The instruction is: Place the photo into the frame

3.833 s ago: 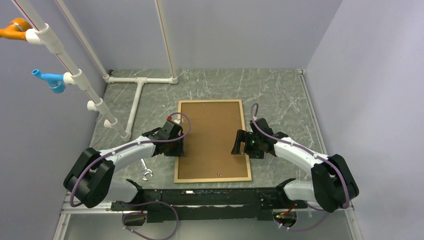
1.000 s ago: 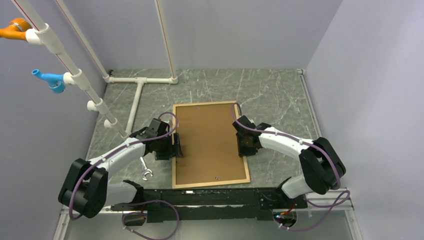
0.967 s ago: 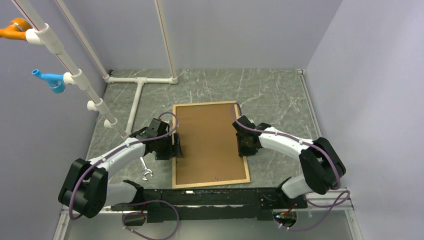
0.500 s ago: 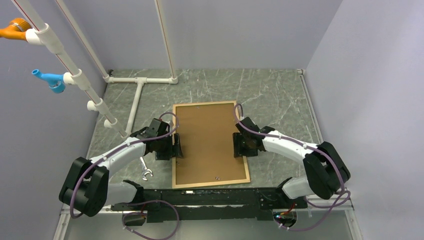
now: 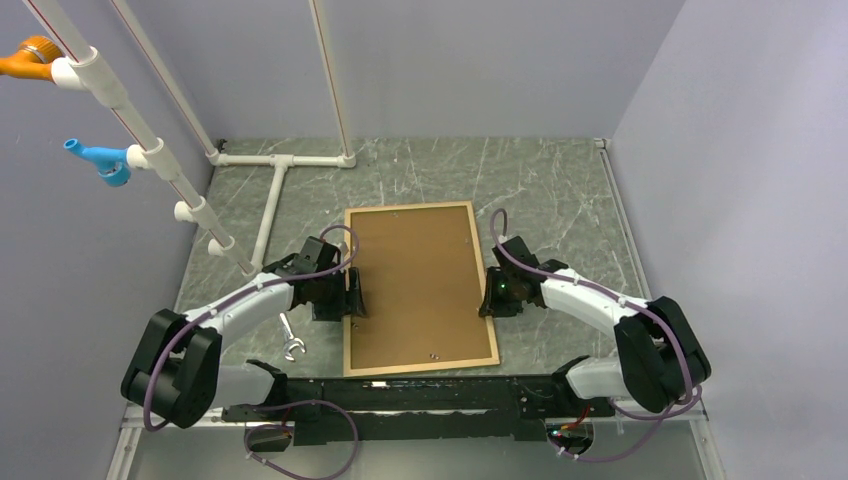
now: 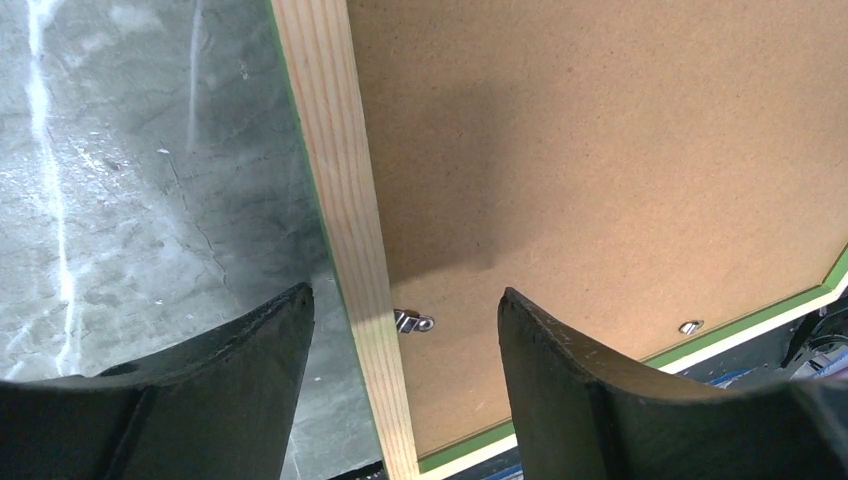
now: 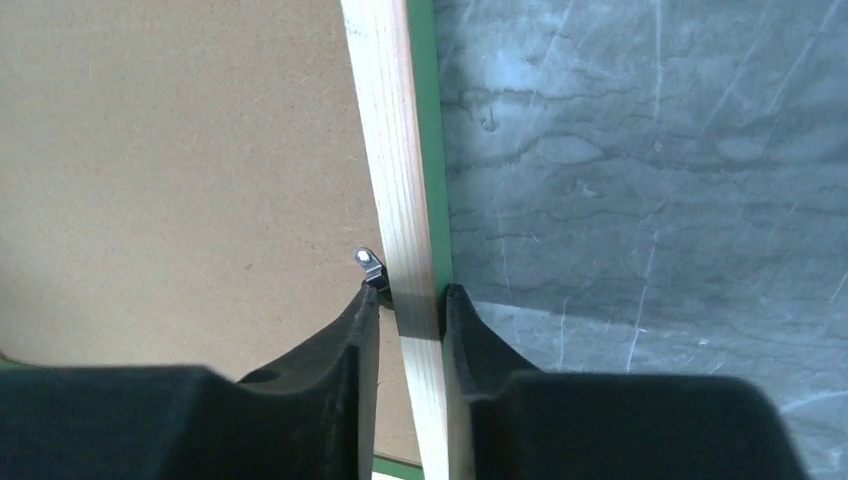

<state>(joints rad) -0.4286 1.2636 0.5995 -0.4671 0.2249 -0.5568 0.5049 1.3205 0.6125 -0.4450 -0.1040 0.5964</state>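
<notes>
The frame lies face down on the table, tan wood border up, with the brown backing board inside it. The photo is hidden. My left gripper stands open astride the left rail, one finger over the table and one over the board, beside a small metal clip. My right gripper is shut on the right rail, pinching the wood between both fingertips, right next to another clip.
A small silver wrench lies on the table left of the frame's near corner. A white pipe rack stands at the back left, carrying a blue fitting and an orange one. Walls enclose the table.
My right gripper closed on the right rail. The left gripper has opened wider over the left rail.
</notes>
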